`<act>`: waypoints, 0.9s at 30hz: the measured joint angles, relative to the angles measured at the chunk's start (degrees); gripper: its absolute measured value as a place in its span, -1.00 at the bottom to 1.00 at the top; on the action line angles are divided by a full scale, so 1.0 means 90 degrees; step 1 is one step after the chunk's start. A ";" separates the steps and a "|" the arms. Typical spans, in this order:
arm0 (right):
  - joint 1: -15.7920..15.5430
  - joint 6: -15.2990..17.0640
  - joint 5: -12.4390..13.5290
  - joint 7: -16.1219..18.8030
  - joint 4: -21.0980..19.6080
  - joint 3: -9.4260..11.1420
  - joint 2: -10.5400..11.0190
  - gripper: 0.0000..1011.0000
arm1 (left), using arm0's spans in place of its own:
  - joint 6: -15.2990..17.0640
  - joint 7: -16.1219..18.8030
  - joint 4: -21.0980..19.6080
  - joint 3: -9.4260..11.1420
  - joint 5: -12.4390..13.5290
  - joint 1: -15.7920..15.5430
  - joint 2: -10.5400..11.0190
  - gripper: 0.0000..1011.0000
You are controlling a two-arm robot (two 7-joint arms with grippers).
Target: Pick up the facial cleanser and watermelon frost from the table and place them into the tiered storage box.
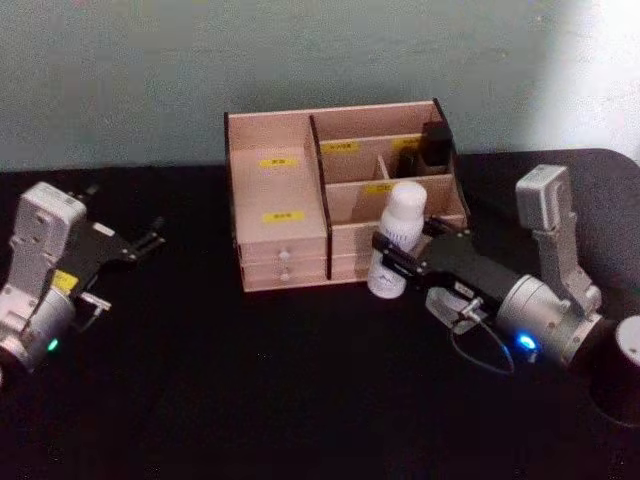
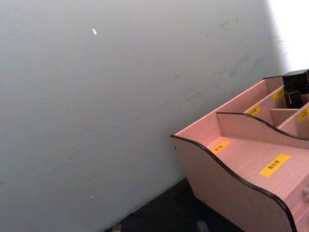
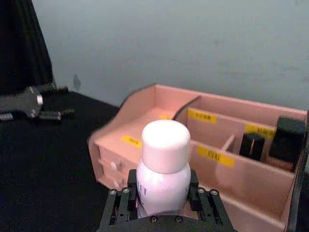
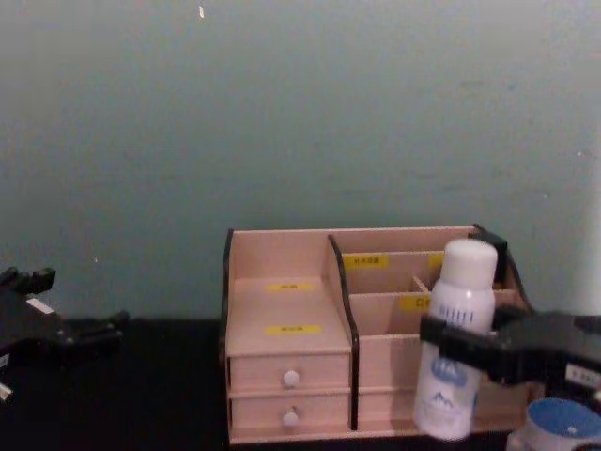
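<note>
The facial cleanser (image 1: 405, 215), a white bottle with a white cap, leans slightly in front of the right half of the tiered storage box (image 1: 280, 190). My right gripper (image 1: 395, 255) is shut on the bottle's body (image 3: 164, 145), its fingers (image 4: 441, 340) on either side. The bottle's base is near the level of the table (image 1: 250, 380); I cannot tell if it touches. I cannot tell which item is the watermelon frost. A small dark box (image 1: 435, 145) stands in the organiser's back right compartment (image 3: 288, 140). My left gripper (image 1: 150, 238) rests open at the far left.
A round container (image 1: 625, 350) with a blue top (image 4: 559, 423) sits by my right arm in front of the organiser's right end. The organiser (image 4: 282, 310) has two small drawers low on its left. A plain wall stands close behind it (image 2: 231, 154).
</note>
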 joint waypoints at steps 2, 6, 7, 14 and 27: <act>0.0024 0.0031 0.0082 0.0026 -0.0067 0.0018 0.0018 0.17 | 0.0000 0.0000 0.0000 0.0000 0.0000 0.0000 0.0000 0.98; 0.0139 0.0104 0.0280 0.0057 -0.0248 0.0058 0.0059 0.17 | 0.0000 0.0000 0.0000 0.0000 0.0000 0.0000 0.0000 0.98; 0.0169 0.0109 0.0301 0.0056 -0.0270 0.0062 0.0063 0.17 | 0.0000 0.0000 0.0000 0.0000 0.0000 0.0000 0.0000 0.98; 0.0501 0.0100 0.0367 -0.0097 -0.0257 0.0050 0.0014 0.17 | 0.0000 0.0000 0.0000 0.0000 0.0000 0.0000 0.0000 0.98; 0.1268 0.0061 0.0199 -0.0368 0.0429 -0.0133 -0.0332 0.17 | 0.0000 0.0000 0.0000 0.0000 0.0000 0.0000 0.0000 0.98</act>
